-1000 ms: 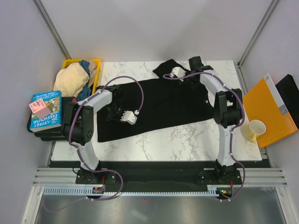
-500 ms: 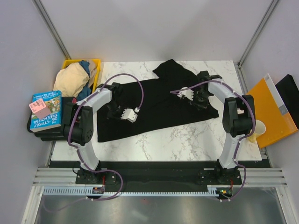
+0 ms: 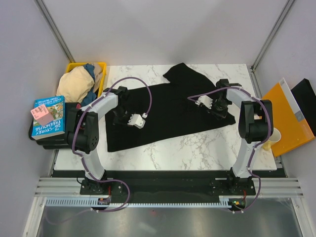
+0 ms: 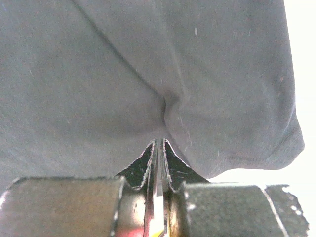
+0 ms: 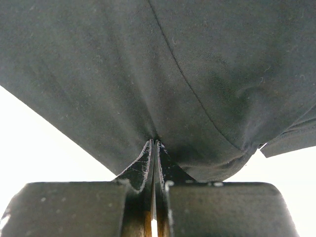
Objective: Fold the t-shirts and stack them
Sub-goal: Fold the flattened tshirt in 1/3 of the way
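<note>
A large black t-shirt [image 3: 168, 106] lies spread across the marble table [image 3: 197, 148], one sleeve reaching the far edge. My left gripper [image 3: 120, 117] is shut, empty, just above its cloth near the left end; in the left wrist view the left gripper [image 4: 159, 143] has the fabric [image 4: 148, 74] beneath its tips. My right gripper [image 3: 220, 107] is shut on the shirt's right end, and in the right wrist view the right gripper [image 5: 154, 141] grips the dark cloth [image 5: 187, 64]. A beige t-shirt [image 3: 76, 83] and a blue t-shirt [image 3: 90, 69] lie heaped in the yellow bin [image 3: 102, 65].
A stack of books [image 3: 48, 117] sits off the table's left edge. An orange folder [image 3: 286, 116], a pale cup [image 3: 271, 137] and a black item [image 3: 306, 96] lie to the right. Bare marble shows along the near edge.
My right gripper has come from the far sleeve toward the right end of the black t-shirt and shut on it. The far sleeve now lies flatter. The left gripper has held still.
</note>
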`<state>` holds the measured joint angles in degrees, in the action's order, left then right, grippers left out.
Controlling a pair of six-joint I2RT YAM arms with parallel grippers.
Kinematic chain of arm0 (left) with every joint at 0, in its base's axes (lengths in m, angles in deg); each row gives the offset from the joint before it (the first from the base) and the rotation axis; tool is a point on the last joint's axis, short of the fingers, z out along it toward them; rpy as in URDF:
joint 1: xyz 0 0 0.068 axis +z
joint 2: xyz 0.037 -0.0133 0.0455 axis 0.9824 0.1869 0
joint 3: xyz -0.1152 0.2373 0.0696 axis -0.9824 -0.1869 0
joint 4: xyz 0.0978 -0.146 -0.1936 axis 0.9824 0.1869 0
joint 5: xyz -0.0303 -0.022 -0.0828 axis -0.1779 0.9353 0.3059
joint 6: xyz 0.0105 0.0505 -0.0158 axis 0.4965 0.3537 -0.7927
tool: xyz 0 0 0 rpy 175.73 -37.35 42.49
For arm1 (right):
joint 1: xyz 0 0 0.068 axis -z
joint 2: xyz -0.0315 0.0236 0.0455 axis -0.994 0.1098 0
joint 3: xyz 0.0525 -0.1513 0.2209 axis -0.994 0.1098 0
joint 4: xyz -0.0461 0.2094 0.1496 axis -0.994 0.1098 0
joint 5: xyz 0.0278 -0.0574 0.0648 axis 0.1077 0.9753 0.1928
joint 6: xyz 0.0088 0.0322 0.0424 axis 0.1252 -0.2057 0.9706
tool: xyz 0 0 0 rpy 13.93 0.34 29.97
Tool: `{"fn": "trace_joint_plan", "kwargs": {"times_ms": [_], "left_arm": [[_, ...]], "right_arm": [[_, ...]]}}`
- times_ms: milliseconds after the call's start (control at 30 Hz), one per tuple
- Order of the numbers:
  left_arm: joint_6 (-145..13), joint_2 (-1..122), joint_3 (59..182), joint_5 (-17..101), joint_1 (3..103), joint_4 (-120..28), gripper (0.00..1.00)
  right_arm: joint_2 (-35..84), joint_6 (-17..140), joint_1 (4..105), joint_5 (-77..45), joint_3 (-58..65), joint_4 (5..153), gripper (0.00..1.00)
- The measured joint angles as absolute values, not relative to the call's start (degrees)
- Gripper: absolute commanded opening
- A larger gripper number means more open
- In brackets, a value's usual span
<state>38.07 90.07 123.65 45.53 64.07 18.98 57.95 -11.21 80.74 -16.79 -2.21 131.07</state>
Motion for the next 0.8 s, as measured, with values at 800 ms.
{"fn": "trace_joint_plan", "kwargs": {"times_ms": [800], "left_arm": [[38.07, 91.81, 123.63, 44.68, 64.35, 18.98, 0.12]], "right_arm": [[64.73, -7.23, 71.23, -22.74, -33.1, 135.18, 0.0]]}}
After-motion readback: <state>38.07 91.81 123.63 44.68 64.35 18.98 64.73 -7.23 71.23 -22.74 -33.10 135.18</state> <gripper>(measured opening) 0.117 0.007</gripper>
